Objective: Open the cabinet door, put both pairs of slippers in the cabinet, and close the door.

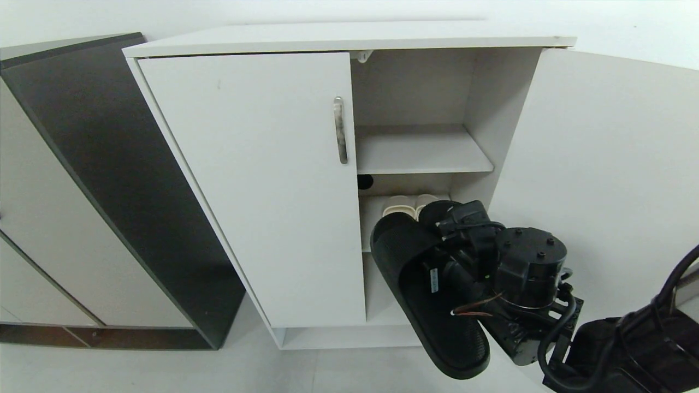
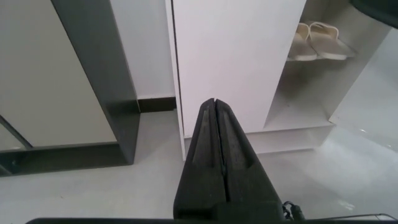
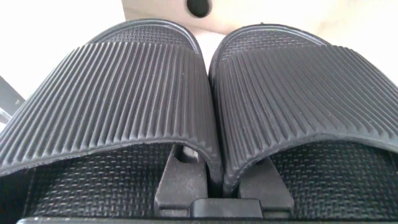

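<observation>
Straps [image 3: 124,93] of the black slippers [image 1: 437,327] hid most of the right gripper [image 3: 217,180] clamping them; left gripper [image 2: 214,109] sat closed, empty.

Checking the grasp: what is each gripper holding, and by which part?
The right gripper pinches the black slippers together by their touching inner edges. The left gripper is shut, holding nothing.

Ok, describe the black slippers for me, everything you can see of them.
The black slippers are a pair of rubbery-looking slides with ribbed straps and textured footbeds. They sit side by side, their inner edges pinched together by the fingers of the right gripper. They are held off the floor, toes toward the open cabinet, just before its lower shelf.
</observation>
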Available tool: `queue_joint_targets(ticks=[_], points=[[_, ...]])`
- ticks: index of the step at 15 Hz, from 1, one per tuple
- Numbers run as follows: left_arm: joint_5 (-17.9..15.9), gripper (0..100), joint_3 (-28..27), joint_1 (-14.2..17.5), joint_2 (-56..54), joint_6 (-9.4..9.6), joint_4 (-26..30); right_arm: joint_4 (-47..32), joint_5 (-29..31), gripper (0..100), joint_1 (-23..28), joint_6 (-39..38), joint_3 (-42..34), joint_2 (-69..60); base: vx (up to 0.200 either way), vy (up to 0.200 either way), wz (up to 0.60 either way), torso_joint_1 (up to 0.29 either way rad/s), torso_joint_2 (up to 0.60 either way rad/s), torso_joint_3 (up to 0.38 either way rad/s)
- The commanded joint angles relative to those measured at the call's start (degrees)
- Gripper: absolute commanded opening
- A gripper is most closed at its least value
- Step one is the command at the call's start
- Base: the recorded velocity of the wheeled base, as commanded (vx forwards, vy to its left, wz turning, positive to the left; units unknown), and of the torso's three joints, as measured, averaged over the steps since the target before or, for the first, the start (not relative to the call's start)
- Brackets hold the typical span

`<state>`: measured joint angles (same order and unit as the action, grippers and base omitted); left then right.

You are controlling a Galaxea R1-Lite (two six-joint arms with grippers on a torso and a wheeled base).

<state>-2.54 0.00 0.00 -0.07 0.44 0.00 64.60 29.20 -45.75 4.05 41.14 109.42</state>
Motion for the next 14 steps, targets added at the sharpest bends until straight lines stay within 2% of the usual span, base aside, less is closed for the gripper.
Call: queue_joint_targets(ticks=[1, 3, 4, 6, 7, 9, 14], points=[[-0.01, 0, 0.00, 0.00, 0.07, 0.00, 0.00, -9.05, 4.20, 0, -1.36, -2.90, 6.05, -1.23, 0.000, 0.000, 0.00, 0.000, 0.00, 0.000], [-0.01, 0, 0.00, 0.09, 0.07, 0.00, 0.00, -26.72, 5.61, 0, -3.64, -10.46, 13.44, -5.18, 0.000, 0.000, 0.00, 0.000, 0.00, 0.000], [-0.01, 0, 0.00, 0.09, 0.07, 0.09, 0.00, -37.53, 7.45, 0, -4.61, -14.15, 18.53, -7.12, 0.000, 0.000, 0.00, 0.000, 0.00, 0.000], [-0.01, 0, 0.00, 0.00, 0.07, 0.09, 0.00, -51.85, 13.34, 0, -6.19, -21.45, 30.84, -7.21, 0.000, 0.000, 0.00, 0.000, 0.00, 0.000], [-0.01, 0, 0.00, 0.00, 0.07, 0.09, 0.00, -55.11, 16.59, 0, -6.46, -22.06, 34.53, -6.33, 0.000, 0.000, 0.00, 0.000, 0.00, 0.000], [-0.01, 0, 0.00, 0.09, 0.07, 0.09, 0.00, -55.63, 20.64, 0, -6.46, -21.54, 38.22, -4.31, 0.000, 0.000, 0.00, 0.000, 0.00, 0.000], [-0.01, 0, 0.00, 0.00, 0.07, 0.09, 0.00, -55.63, 20.81, 0, -6.37, -20.04, 38.75, -3.87, 0.000, 0.000, 0.00, 0.000, 0.00, 0.000]])
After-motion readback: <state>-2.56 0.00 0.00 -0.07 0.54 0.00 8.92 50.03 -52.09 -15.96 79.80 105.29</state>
